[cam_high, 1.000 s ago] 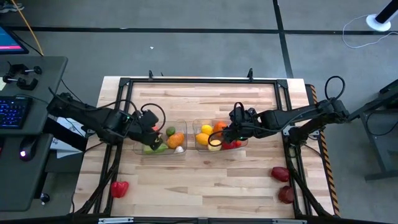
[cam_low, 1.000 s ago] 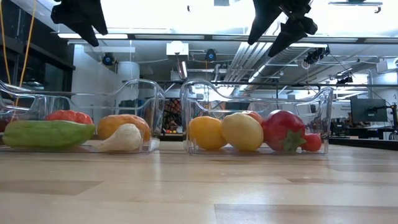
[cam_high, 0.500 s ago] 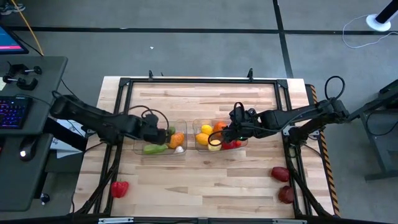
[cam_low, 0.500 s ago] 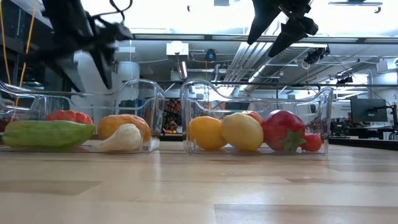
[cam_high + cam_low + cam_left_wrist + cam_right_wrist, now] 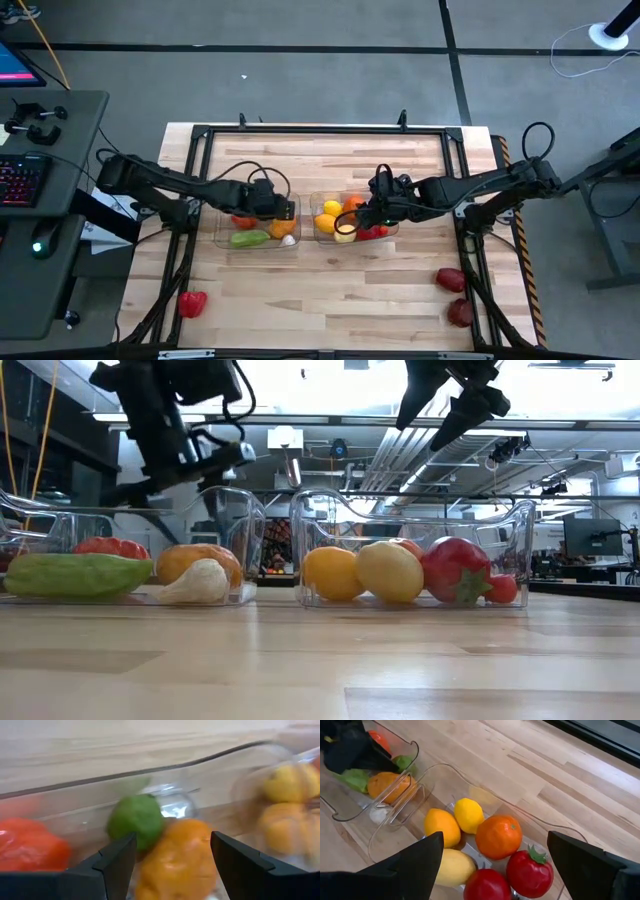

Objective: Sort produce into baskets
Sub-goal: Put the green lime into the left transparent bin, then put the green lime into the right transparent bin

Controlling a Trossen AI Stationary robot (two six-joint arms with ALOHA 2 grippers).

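Observation:
Two clear tubs stand side by side mid-table. The left tub [image 5: 218, 238] holds a green cucumber-like piece [image 5: 75, 573], a red piece [image 5: 108, 546], an orange piece [image 5: 175, 857], a white piece [image 5: 203, 582] and a green lime [image 5: 135, 820]. The right tub [image 5: 313, 216] holds yellow, orange and red fruit [image 5: 497, 836]. My left gripper [image 5: 280, 208] is open and empty above the left tub's right end, its fingers on either side of the orange piece [image 5: 172, 865]. My right gripper [image 5: 362, 215] hangs open and empty above the right tub [image 5: 495, 870].
A red pepper [image 5: 192, 302] lies near the table's front left. Two dark maroon pieces [image 5: 450, 279] [image 5: 460, 313] lie at the front right. A black frame [image 5: 320, 128] runs along the table's far edge. A desk with a keyboard [image 5: 20, 180] stands left of the table.
My left gripper has gone toward the table's right edge along the left tub and has come down closer to the produce at the tub's right end.

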